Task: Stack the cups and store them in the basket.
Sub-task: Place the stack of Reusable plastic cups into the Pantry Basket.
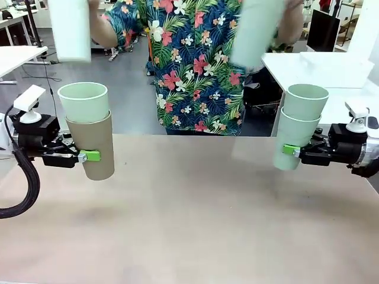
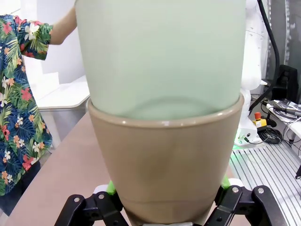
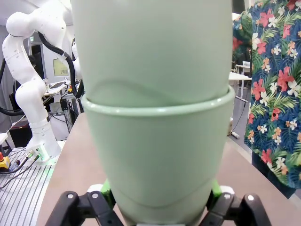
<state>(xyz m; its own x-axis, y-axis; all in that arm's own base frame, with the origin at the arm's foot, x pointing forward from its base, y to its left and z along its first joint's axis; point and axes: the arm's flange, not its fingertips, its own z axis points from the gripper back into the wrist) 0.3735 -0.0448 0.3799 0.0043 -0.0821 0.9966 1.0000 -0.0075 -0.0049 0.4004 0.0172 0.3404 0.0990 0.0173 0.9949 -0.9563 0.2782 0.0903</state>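
Note:
My left gripper (image 1: 87,156) is shut on a tan brown cup (image 1: 95,147), held upright above the table's left side, with a mint green cup (image 1: 84,102) nested in it. In the left wrist view the brown cup (image 2: 164,165) sits between my green pads (image 2: 111,187) with the mint cup (image 2: 160,56) above it. My right gripper (image 1: 289,149) is shut on a mint cup (image 1: 293,139) at the right, a second mint cup (image 1: 305,100) nested inside. The person's raised hands hold two more mint cups, one at upper left (image 1: 70,29), one at upper right (image 1: 256,32). The basket is out of view.
The brown table (image 1: 189,225) spreads below both grippers. A person in a flowered shirt (image 1: 195,65) stands at the far edge. White tables (image 1: 331,68) stand behind at left and right. The other arm (image 3: 33,94) appears in the right wrist view.

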